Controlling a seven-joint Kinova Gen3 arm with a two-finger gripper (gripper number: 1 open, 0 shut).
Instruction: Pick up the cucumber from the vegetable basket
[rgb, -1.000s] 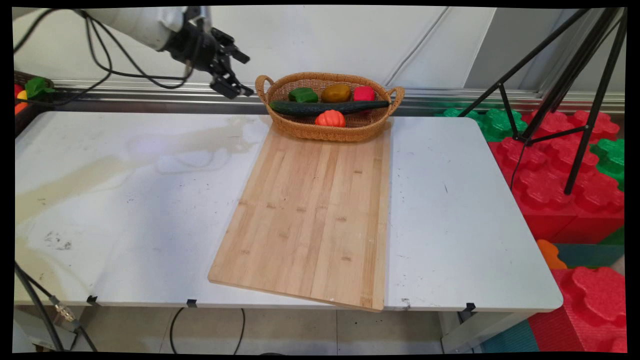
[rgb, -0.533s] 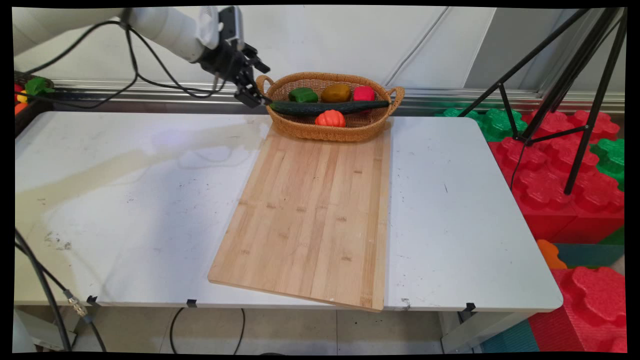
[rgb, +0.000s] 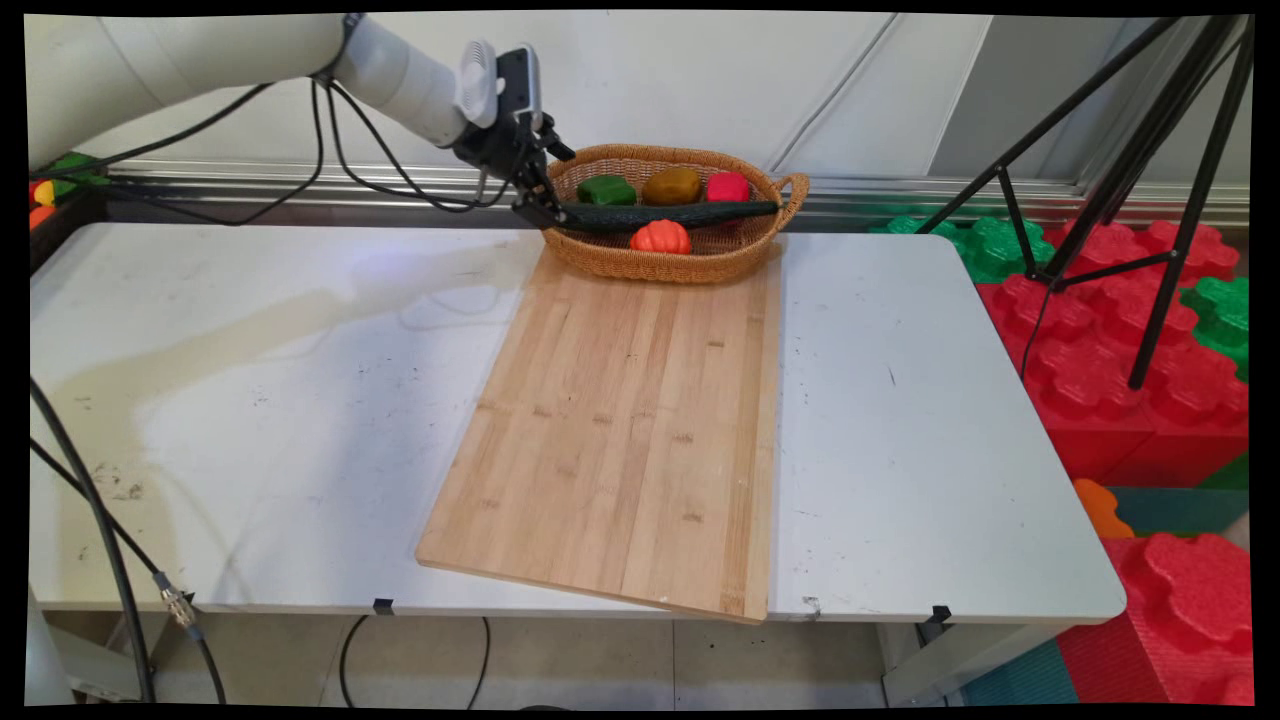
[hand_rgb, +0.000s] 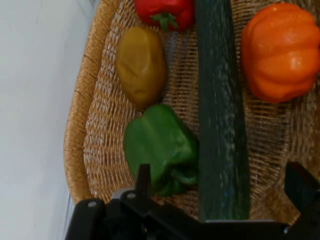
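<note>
A woven basket (rgb: 650, 266) stands at the far end of a wooden cutting board (rgb: 630, 420). In it lie a long dark green cucumber (rgb: 665, 214), a green pepper (rgb: 605, 190), a brown potato (rgb: 671, 186), a red pepper (rgb: 728, 187) and an orange pumpkin (rgb: 660, 238). My gripper (rgb: 548, 205) hangs at the basket's left end, open. In the hand view the gripper (hand_rgb: 222, 172) has one finger on each side of the cucumber's (hand_rgb: 220, 100) near end, apart from it. The green pepper (hand_rgb: 160, 145) lies next to one finger (hand_rgb: 144, 177). The pumpkin (hand_rgb: 280, 50) lies on the cucumber's other side.
The board lies on a white table (rgb: 250, 400). A black tripod (rgb: 1130, 180) and red and green foam blocks (rgb: 1100, 330) stand beyond the table's right edge. A bin with toy produce (rgb: 50, 185) sits at the far left. Black cables hang from the arm.
The arm has swung right and down from the wall side to the basket's left end. The fingers now straddle the cucumber's end. Nothing in the basket has moved.
</note>
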